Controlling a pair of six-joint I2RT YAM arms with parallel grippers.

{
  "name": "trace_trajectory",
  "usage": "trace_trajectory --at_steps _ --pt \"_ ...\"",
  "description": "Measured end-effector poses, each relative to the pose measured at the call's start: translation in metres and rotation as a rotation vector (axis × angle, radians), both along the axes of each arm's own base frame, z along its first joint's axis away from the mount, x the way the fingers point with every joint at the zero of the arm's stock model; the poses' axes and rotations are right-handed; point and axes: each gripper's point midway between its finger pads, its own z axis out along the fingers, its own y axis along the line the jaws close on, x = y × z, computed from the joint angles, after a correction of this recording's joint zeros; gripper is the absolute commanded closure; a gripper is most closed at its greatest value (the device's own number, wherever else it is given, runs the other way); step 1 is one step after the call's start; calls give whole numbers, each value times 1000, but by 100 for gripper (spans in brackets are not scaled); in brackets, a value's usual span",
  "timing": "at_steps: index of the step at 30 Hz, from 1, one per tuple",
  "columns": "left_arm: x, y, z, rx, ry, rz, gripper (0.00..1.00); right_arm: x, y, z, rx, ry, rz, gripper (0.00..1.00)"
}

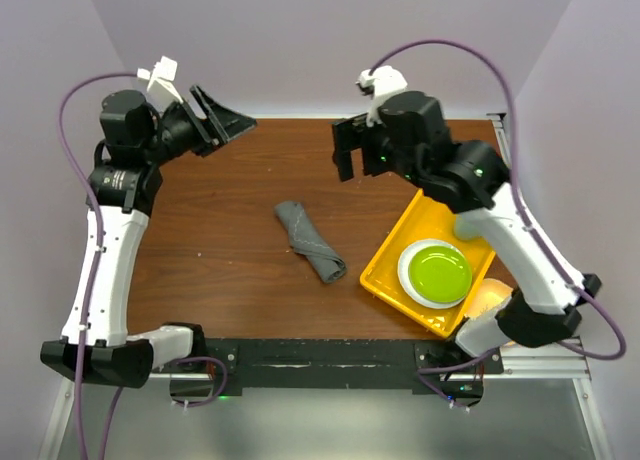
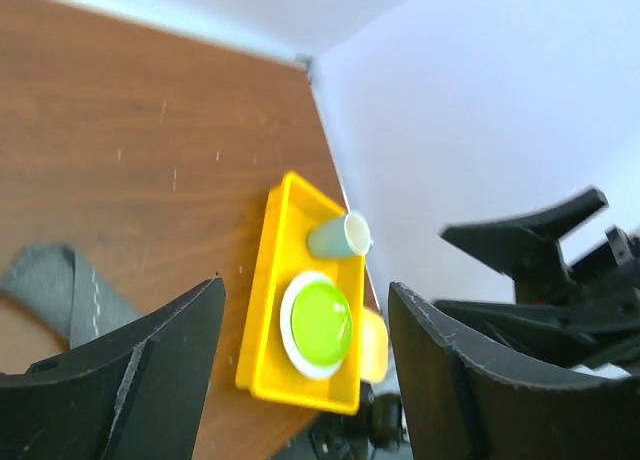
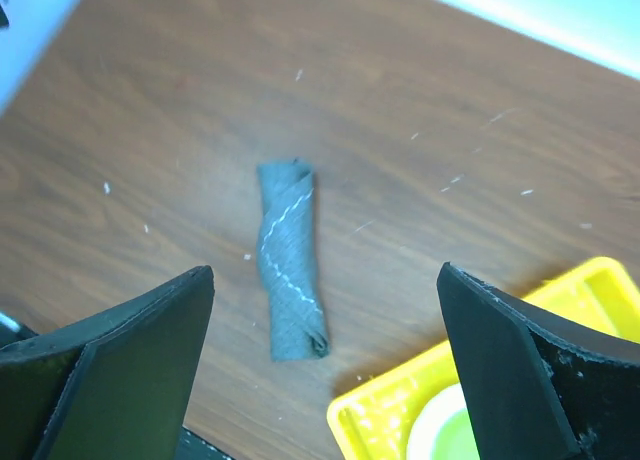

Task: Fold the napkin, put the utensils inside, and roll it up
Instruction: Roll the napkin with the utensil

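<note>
The rolled napkin (image 1: 310, 242) is seen at the table's (image 1: 220, 270) centre. The left gripper (image 1: 222, 128) is held part open and the right gripper (image 1: 352, 165) wide open, both empty.

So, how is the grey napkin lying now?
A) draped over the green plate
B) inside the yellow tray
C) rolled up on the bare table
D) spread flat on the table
C: the napkin lies as a tight roll on the wooden table, apart from the yellow tray.
</note>
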Motion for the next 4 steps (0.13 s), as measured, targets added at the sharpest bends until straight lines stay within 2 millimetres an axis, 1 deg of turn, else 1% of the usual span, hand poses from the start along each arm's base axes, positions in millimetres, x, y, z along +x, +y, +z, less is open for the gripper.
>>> trace_trajectory --at_steps 2,3,4 --pt "3 2 19 3 -61 16 27 -9 -17 19 28 -36 -31 1" --pt "4 3 28 2 -94 25 25 -13 -25 25 36 -49 -46 2" --pt "5 4 34 2 -115 31 21 -17 -32 31 44 -61 -55 2"
